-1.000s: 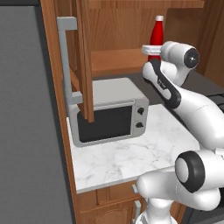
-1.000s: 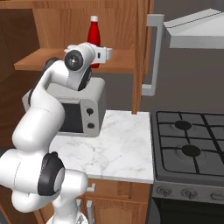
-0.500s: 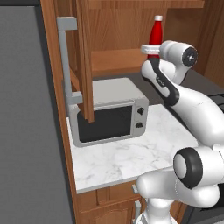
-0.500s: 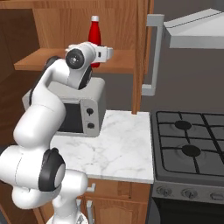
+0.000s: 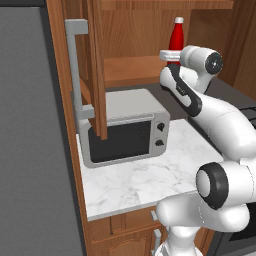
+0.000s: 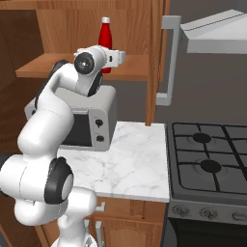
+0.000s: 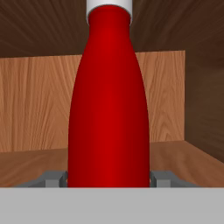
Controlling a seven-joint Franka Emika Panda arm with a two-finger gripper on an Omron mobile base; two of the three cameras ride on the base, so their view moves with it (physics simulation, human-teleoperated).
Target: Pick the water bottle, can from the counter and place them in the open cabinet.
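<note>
The water bottle (image 5: 176,33) (image 6: 104,34) (image 7: 109,109), glossy red with a white cap, stands upright inside the open cabinet, over its wooden shelf (image 5: 131,68) (image 6: 44,65). My gripper (image 5: 173,51) (image 6: 108,61) (image 7: 109,180) is shut on the bottle's lower body, one finger on each side. The bottle's base is hidden, so I cannot tell whether it rests on the shelf. The cabinet door (image 5: 95,60) hangs open at the left with its grey bar handle (image 5: 75,70). The can is out of view.
A grey microwave (image 5: 125,131) (image 6: 91,120) sits under the shelf on a marble worktop (image 5: 150,182) (image 6: 130,159). A gas stove (image 6: 212,159) lies to the right, with a range hood (image 6: 217,34) above it. A second open door's handle (image 6: 170,62) hangs beside the shelf.
</note>
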